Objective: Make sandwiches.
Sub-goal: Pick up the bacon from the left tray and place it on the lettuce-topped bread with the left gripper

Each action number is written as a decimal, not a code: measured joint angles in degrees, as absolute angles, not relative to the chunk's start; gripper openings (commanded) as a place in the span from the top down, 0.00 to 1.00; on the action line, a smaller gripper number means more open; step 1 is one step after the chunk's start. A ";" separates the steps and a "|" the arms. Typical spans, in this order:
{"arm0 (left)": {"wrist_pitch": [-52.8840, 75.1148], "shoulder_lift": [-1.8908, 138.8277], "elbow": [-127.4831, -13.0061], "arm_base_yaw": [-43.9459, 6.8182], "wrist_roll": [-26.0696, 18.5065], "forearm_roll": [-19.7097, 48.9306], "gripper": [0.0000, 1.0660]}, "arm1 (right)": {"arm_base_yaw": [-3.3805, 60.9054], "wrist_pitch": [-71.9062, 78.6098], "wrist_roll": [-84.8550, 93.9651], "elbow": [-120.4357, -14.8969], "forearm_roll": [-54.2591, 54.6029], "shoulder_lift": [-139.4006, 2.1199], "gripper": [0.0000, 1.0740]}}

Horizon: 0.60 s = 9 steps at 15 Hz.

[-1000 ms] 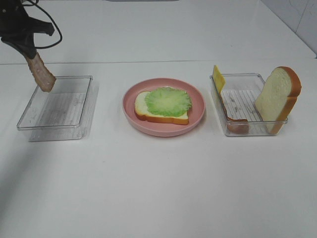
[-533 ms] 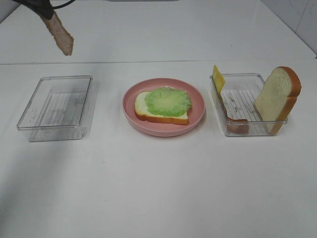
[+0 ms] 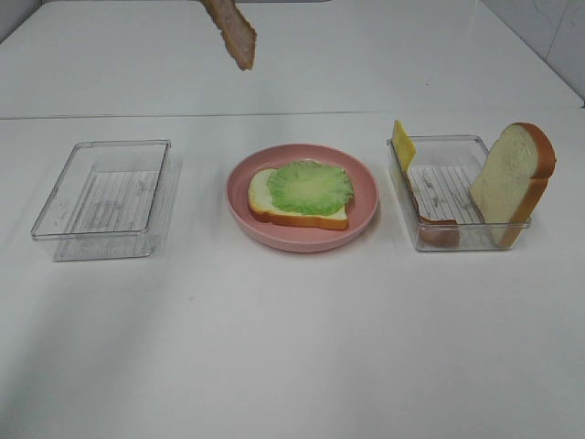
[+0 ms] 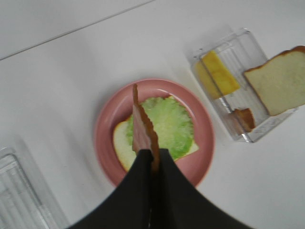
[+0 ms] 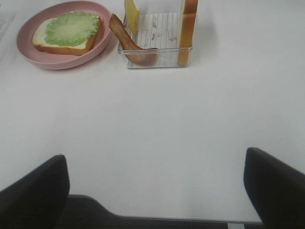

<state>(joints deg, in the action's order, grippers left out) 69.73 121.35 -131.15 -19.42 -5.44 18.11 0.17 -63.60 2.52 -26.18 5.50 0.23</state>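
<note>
Pinching the brown ridged toy bacon strip (image 4: 141, 125) by one end, our left gripper (image 4: 152, 160) is clamped tight and hangs high over the table. The strip dangles towards the round pink plate (image 4: 106, 125), where a crinkled green lettuce leaf (image 4: 170, 125) lies on a white toy bread slice with orange-brown crust (image 4: 120, 148). We judge the step is laying bacon on lettuce. We should descend low, touch the free end down first, lay the strip flat within the leaf, then release. Our right gripper (image 5: 155, 188) hovers with jaws spread wide, holding nothing, well apart from the clear plastic rectangular tray (image 3: 462, 242) holding the yellow cheese square (image 3: 403, 144), another bacon piece (image 3: 437, 229) and an upright bread slice.
</note>
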 measured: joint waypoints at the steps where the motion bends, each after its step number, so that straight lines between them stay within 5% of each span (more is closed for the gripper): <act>1: 69.73 121.87 -131.15 -20.17 -5.84 20.11 1.00 | 0.17 -63.60 2.52 -26.18 5.50 0.23 0.10; 9: 67.72 133.21 -131.15 -25.27 -12.15 32.66 1.00 | 0.17 -63.60 2.52 -26.18 5.50 0.23 0.10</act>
